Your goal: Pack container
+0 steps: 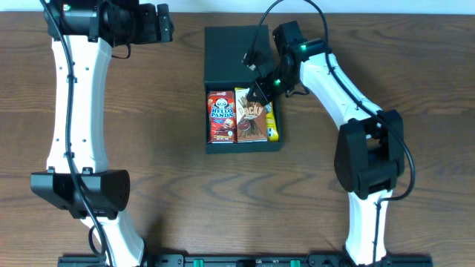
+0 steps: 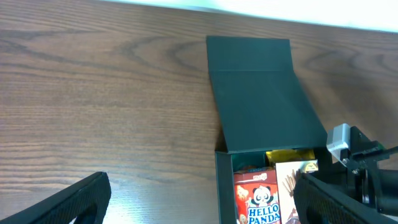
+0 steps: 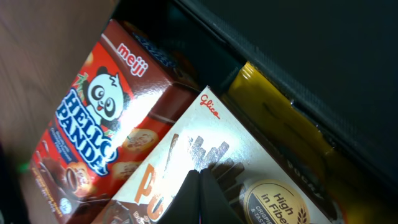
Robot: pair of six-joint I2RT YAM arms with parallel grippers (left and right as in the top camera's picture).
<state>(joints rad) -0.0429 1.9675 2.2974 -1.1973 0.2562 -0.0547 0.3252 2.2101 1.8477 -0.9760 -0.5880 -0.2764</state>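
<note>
Container [image 1: 245, 146] sits mid-table [image 1: 148, 111] between the two arms, with its lid [image 1: 231, 55] folded back on the far side. Inside, side by side (left to right in the overhead view): Hello Panda box [image 1: 220, 116], Pocky box [image 1: 251, 119], yellow packet [image 1: 272, 122] against the right wall.

Right gripper [image 3: 200, 186] is inside the container, over the far end of the Pocky box. Its fingers are pressed together with nothing between them; I cannot tell whether the tips touch the box.

Left gripper [image 1: 163, 22] is near the far left of the table, well apart from the container. Its fingers [image 2: 81, 199] are spread wide and hold nothing.
</note>
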